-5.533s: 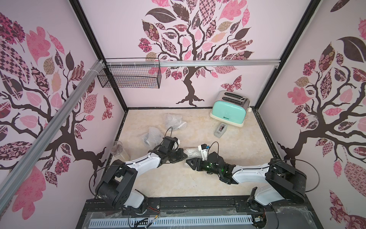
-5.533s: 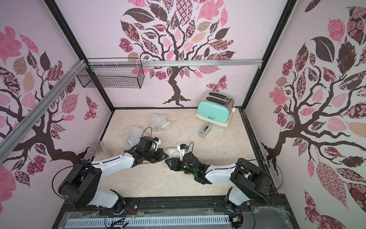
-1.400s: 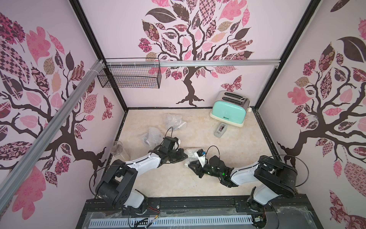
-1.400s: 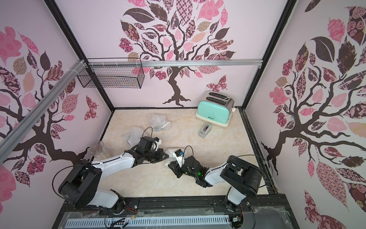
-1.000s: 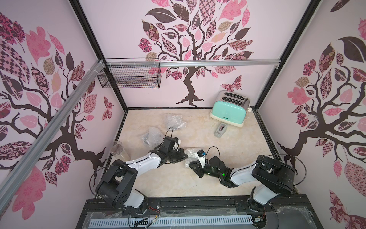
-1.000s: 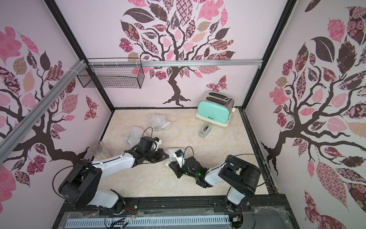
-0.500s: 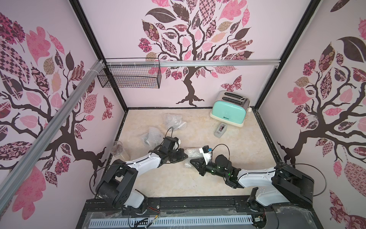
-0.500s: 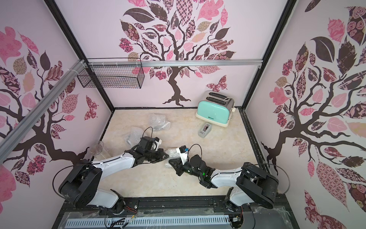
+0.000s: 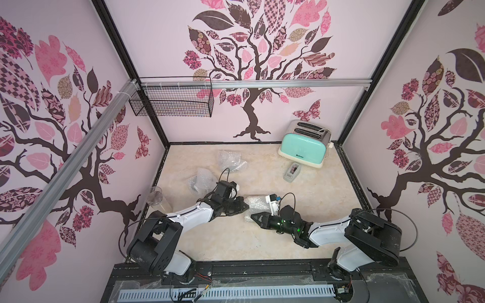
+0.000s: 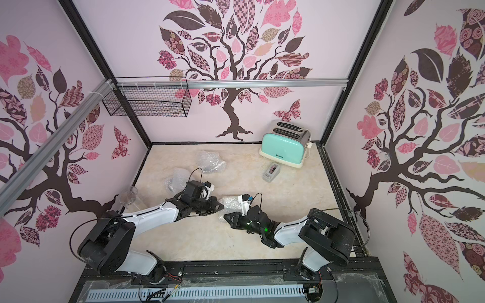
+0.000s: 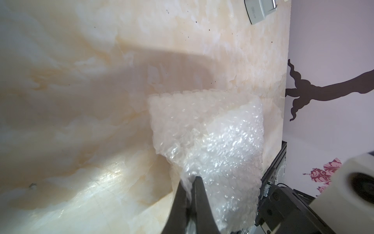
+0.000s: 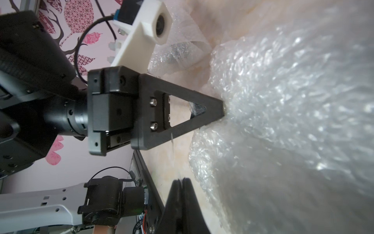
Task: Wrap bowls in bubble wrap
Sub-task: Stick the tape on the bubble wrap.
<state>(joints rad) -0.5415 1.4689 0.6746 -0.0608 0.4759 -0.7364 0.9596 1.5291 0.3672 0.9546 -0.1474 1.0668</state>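
The bubble wrap (image 9: 256,207) I am working on shows in both top views as a crumpled bundle on the marble table (image 9: 328,199). It lies well forward of the toaster (image 9: 304,149), towards the arm bases and off to the toaster's left. The left gripper (image 9: 246,207) meets the bundle on the side away from the toaster, and the right gripper (image 9: 252,216) points at its near edge.

On the left wrist camera I see the left gripper (image 11: 190,183) pressed together with a fold of bubble wrap (image 11: 212,145) pinched in its tips.

On the right wrist camera the right gripper (image 12: 181,182) is closed tip to tip, just beside the wrap's edge (image 12: 283,101). I cannot tell whether any film is caught. The left gripper (image 12: 221,110) appears side-on, its tip buried in the bundle.
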